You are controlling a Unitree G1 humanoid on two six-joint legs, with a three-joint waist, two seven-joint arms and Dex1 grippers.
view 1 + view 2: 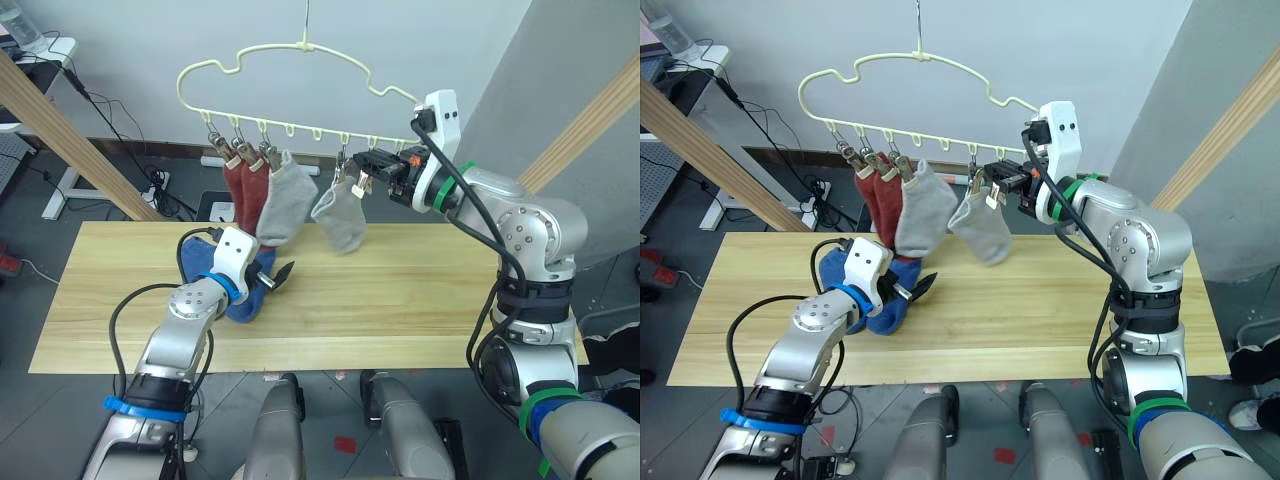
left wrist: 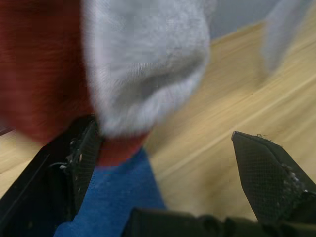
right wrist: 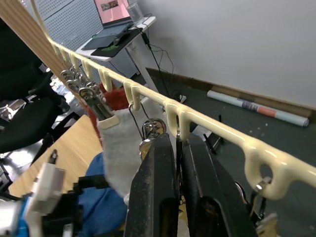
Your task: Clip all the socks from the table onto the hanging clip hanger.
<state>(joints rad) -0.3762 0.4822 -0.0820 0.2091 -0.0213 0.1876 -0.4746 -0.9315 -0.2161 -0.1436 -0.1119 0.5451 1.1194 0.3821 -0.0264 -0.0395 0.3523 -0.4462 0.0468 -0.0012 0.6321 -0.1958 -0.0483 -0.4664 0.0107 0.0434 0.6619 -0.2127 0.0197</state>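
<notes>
Head views: R arm was raised, right gripper at the clip hanger, by the clip holding the 2nd grey sock; L arm lay low over the table, left gripper above the blue socks. L wrist view: fingers spread wide apart, holding nothing, blue sock below, red and grey socks hanging close. R wrist view: fingers pressed nearly together under the hanger bar, pinching a clip; no readable writing.
</notes>
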